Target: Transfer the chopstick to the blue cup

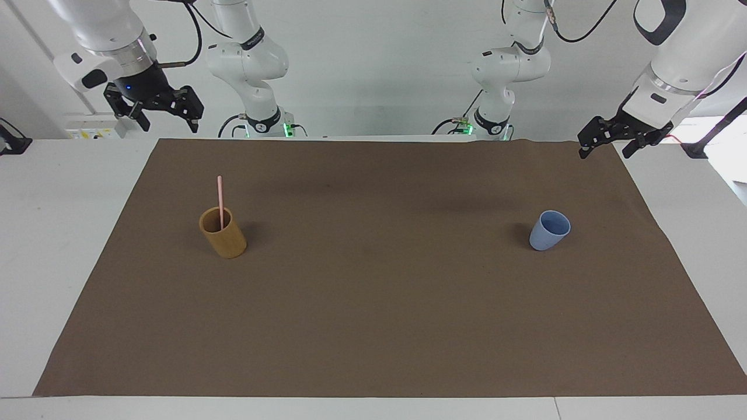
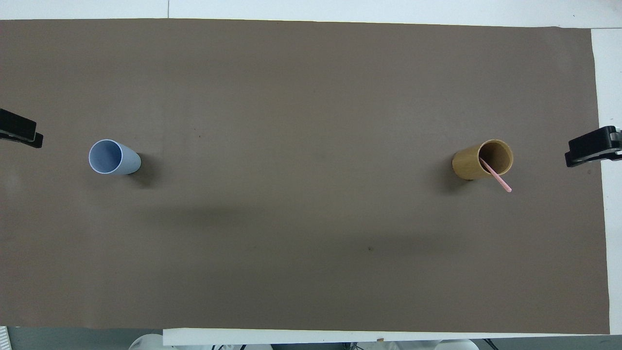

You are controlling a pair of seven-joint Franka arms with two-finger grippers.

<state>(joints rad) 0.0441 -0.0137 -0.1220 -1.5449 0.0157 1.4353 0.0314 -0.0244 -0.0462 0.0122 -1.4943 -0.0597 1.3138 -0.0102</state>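
Observation:
The pale-pink chopstick [image 1: 220, 195] stands in the tan-brown cup [image 1: 226, 238] toward the right arm's end of the table, its top leaning toward the robots; it also shows in the overhead view [image 2: 500, 180], in the same cup [image 2: 467, 165]. The light-blue cup [image 1: 548, 232] stands upright and empty toward the left arm's end, seen from above as an open mouth [image 2: 112, 157]. My right gripper [image 1: 168, 121] hangs open and empty at about mid-depth at its end [image 2: 590, 146] of the mat. My left gripper [image 1: 605, 153] hangs open and empty at about mid-depth at its own end [image 2: 19, 132] of the mat.
A brown mat [image 1: 373, 303] covers most of the white table [image 1: 52, 233]. Both cups stand about mid-depth on it, far apart. Both arms wait raised at the table's two ends.

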